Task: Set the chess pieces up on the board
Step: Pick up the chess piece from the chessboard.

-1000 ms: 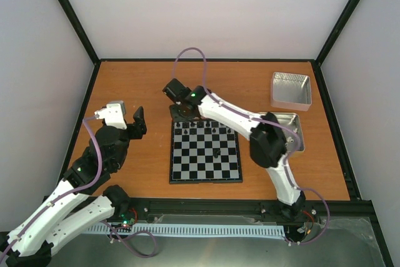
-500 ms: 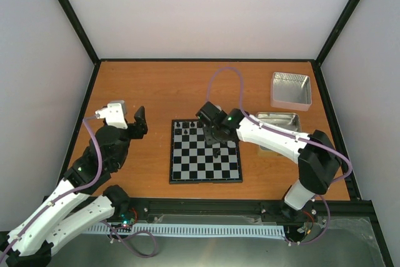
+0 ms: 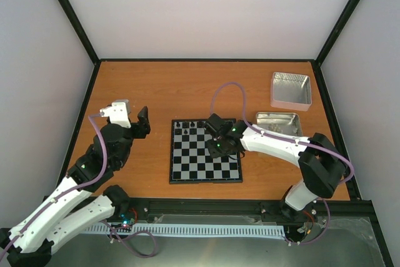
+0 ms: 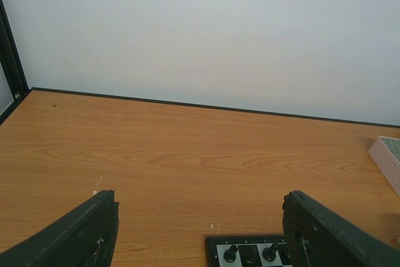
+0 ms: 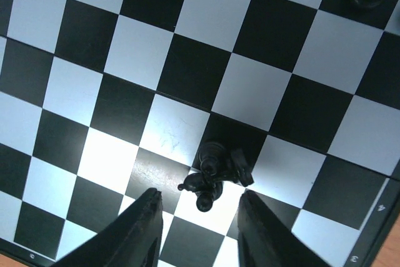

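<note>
Several chess pieces (image 3: 189, 124) stand on the board's (image 3: 187, 167) far rank; most places unfilled. Right gripper (image 5: 200, 199) half-open, empty, over toppled cluster (image 5: 212, 173) mid-board. Left gripper (image 4: 200, 201) wide open, empty, above bench (image 3: 137, 85).

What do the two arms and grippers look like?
The left arm and right arm are white shell links with black joint housings, the right arm with small green lights. A purple cable loops along each. The left gripper and right gripper have black tapered fingers; a white camera block sits on the left wrist.
</note>
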Controlling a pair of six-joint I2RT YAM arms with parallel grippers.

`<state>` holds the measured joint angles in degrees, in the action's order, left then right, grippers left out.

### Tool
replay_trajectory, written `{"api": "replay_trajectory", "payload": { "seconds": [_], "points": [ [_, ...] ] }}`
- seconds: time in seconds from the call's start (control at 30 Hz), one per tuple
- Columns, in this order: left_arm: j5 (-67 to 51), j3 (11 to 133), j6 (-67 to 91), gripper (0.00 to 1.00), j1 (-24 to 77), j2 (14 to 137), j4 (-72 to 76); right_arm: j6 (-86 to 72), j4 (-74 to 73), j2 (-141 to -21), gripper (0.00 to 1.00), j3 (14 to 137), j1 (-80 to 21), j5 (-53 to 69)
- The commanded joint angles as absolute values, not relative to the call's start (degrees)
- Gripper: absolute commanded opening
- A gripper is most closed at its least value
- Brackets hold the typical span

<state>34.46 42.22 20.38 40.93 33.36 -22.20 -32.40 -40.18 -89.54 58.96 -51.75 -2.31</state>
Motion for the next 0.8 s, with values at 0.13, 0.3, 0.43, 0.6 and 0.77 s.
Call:
{"api": "replay_trajectory", "payload": {
  "seconds": [0.13, 0.3, 0.43, 0.6, 0.77],
  "points": [
    [34.45, 42.19, 21.34, 0.73, 40.69, 33.58, -20.44, -33.56, -39.54, -91.26, 0.22, 58.41, -52.29, -1.26],
    [34.28, 42.11, 21.20, 0.73, 40.69, 33.75, -20.13, -33.05, -39.72, -92.82, 0.21, 58.42, -52.38, -1.00],
    [34.36, 42.23, 21.10, 0.73, 40.69, 33.65, -20.31, -33.03, -39.75, -93.96, 0.20, 58.61, -52.38, -1.46],
    [34.71, 42.16, 21.16, 0.73, 40.69, 33.07, -20.45, -32.96, -39.85, -94.48, 0.09, 58.60, -52.38, -1.24],
    [34.72, 42.10, 21.27, 0.73, 40.69, 32.87, -20.41, -33.08, -40.12, -92.90, 0.03, 58.73, -52.38, -1.50]
  ]
}}
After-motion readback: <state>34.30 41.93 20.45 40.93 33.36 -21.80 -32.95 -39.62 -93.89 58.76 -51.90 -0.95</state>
